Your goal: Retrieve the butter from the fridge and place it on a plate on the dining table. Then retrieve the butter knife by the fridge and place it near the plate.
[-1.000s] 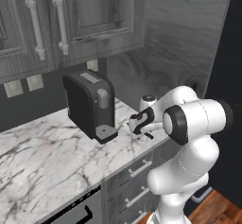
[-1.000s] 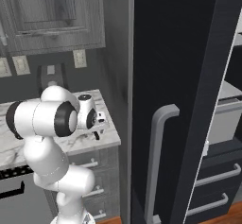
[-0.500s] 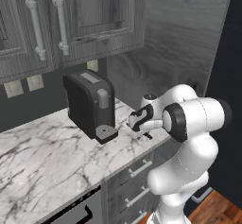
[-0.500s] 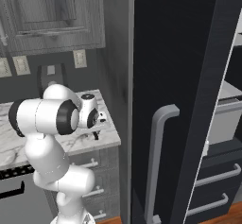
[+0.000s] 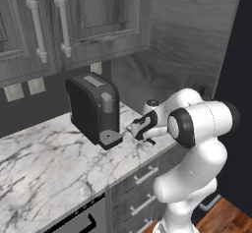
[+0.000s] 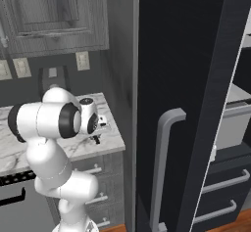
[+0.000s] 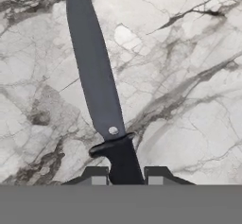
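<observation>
In the hand view the butter knife [image 7: 97,90] lies flat on the marble counter [image 7: 189,76], its dark blade running away from me. Its near-black handle sits between my two fingertips [image 7: 97,175], and my gripper [image 7: 124,176] is shut on it. From the base, the gripper [image 5: 142,132] is low over the counter's right end, just right of the coffee machine [image 5: 93,110]. The dark fridge [image 6: 186,79] rises right beside this counter, with my gripper [image 6: 98,130] to its left. The butter, the plate and the dining table are out of view.
Grey wood-grain wall cabinets [image 5: 74,20] hang above the counter [image 5: 44,163]. A grey side panel [image 5: 182,45] closes the counter's right end. Drawers with grey handles [image 5: 145,175] sit under the counter. The fridge's long bar handle [image 6: 164,167] stands out toward me.
The jaws have closed from wide open onto the knife's handle. The hand has sunk slightly toward the counter; nothing else has moved.
</observation>
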Available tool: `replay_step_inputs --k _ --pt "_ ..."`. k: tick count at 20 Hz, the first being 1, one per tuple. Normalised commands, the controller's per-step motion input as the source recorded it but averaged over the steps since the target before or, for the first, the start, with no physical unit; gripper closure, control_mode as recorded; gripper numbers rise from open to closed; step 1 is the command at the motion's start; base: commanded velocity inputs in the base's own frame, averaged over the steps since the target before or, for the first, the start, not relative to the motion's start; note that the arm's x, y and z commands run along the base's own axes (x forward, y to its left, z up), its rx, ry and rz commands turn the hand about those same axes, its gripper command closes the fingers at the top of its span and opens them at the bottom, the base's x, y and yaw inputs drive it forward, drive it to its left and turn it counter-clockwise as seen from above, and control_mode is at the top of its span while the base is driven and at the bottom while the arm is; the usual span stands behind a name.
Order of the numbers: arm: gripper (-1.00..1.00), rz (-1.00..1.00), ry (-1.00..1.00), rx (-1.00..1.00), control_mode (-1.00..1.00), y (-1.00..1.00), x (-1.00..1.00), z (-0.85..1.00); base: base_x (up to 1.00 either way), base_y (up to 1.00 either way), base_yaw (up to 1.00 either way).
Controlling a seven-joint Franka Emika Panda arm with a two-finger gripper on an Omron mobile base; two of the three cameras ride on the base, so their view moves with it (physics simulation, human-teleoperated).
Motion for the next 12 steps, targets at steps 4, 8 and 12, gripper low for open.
replay_step_inputs --k 4,8,12 --pt "1.0 -0.14 0.01 0.0 -1.0 0.0 -0.1 0.21 0.0 0.0 0.0" --pt "1.0 -0.17 0.02 0.01 -1.0 -0.09 -0.62 0.27 0.0 0.0 0.0" --pt "1.0 -0.13 0.0 0.06 -1.0 -0.01 -0.71 0.51 0.0 0.0 0.0"
